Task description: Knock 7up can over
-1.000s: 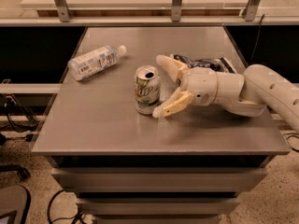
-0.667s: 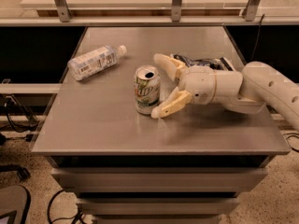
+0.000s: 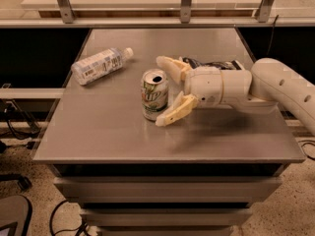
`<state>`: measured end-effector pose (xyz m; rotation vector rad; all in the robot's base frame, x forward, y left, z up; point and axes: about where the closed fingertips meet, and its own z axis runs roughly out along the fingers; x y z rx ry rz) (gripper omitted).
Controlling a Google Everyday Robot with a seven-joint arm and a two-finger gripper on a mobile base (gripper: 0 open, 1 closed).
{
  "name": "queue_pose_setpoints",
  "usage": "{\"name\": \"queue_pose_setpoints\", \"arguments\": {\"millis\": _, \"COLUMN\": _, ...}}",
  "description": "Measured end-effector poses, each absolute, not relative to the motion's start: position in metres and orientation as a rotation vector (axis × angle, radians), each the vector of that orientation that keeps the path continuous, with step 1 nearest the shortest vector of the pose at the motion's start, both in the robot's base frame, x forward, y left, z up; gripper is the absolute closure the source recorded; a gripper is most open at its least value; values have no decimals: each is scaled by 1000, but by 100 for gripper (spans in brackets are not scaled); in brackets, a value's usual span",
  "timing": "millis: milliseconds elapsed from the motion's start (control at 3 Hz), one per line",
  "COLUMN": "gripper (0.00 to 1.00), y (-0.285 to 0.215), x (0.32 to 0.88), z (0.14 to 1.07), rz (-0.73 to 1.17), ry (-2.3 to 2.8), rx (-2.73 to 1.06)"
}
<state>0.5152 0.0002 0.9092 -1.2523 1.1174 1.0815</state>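
Note:
The 7up can [image 3: 154, 94], white and green with a silver top, stands upright near the middle of the grey table [image 3: 113, 136]. My gripper [image 3: 164, 91] reaches in from the right, open, with its two cream fingers spread on either side of the can's right flank. The far finger [image 3: 170, 66] is behind the can and the near finger [image 3: 174, 111] is by its base in front. The can sits just inside the fingertips, not clamped.
A clear plastic bottle [image 3: 100, 65] with a white label lies on its side at the table's back left. A dark blue snack bag [image 3: 214, 64] lies behind my arm. A railing runs behind the table.
My gripper has crept slightly left toward the can. The can still stands upright in the same spot.

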Motion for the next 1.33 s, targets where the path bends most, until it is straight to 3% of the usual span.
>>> {"name": "queue_pose_setpoints", "arguments": {"millis": 333, "gripper": 0, "y": 9, "x": 516, "z": 902, "rz": 1086, "ry": 1131, "rx": -1295}}
{"name": "queue_pose_setpoints", "arguments": {"millis": 667, "gripper": 18, "y": 14, "x": 517, "z": 892, "rz": 1100, "ry": 1144, "rx": -1321}}
{"name": "queue_pose_setpoints", "arguments": {"millis": 1333, "gripper": 65, "y": 15, "x": 521, "z": 881, "rz": 1132, "ry": 1152, "rx": -1336}}
